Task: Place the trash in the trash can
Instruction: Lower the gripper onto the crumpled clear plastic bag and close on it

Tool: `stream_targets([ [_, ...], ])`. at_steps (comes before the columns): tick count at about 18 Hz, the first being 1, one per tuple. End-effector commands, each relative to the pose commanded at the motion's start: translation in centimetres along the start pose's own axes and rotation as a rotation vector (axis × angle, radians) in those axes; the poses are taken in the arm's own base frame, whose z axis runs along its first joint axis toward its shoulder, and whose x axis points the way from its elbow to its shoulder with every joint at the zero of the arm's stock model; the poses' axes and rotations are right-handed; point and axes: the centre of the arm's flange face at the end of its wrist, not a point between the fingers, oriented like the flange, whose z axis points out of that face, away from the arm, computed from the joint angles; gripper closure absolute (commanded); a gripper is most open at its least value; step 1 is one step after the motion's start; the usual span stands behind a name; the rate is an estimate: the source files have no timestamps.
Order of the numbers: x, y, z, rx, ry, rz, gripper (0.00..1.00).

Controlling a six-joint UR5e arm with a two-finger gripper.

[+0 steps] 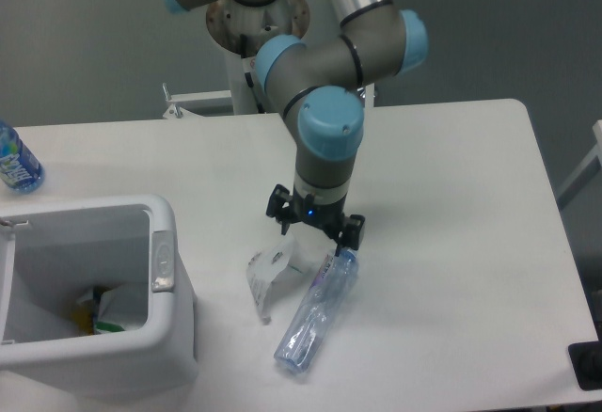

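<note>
A crumpled whitish wrapper [268, 273] lies on the white table, just right of the trash can. Beside it a long clear plastic bottle [316, 312] with a purple label lies on its side, cap end pointing up-right. My gripper [315, 240] hangs open directly over the gap between the wrapper's top and the bottle's cap end, with nothing between its fingers. The white boxy trash can [174, 337] stands at the front left, with some trash inside it.
A small blue-labelled water bottle [16, 160] stands at the far left edge of the table [451, 280]. The robot's base column [256, 64] rises behind the table. A dark object [586, 365] sits at the front right corner.
</note>
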Motion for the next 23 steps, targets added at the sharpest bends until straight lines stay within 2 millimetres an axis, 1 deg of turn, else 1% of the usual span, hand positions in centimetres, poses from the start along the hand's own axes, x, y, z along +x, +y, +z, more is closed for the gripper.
stream_targets([
  [2,0.5,-0.3,0.5,-0.004,0.002,0.009,0.0],
  [3,0.5,-0.3,0.5,-0.001,-0.003,0.003,0.05],
  [6,0.4,-0.4,0.5,0.01,-0.013,-0.046,0.49],
  [8,0.4,-0.4,0.3,0.012,-0.017,-0.081,0.74],
  [10,0.6,-0.3,0.6,0.005,-0.013,-0.086,0.97],
  [12,0.7,-0.2,0.5,0.008,-0.015,-0.084,1.0],
  [17,1.0,-0.2,-0.1,0.008,-0.007,-0.079,1.0],
  [20,1.5,0.3,-1.7,0.016,-0.012,-0.072,1.0],
  [22,1.5,0.8,-3.9,0.027,-0.022,-0.078,1.0],
  [23,1.7,1.1,-4.3,0.023,-0.016,-0.077,1.0],
])
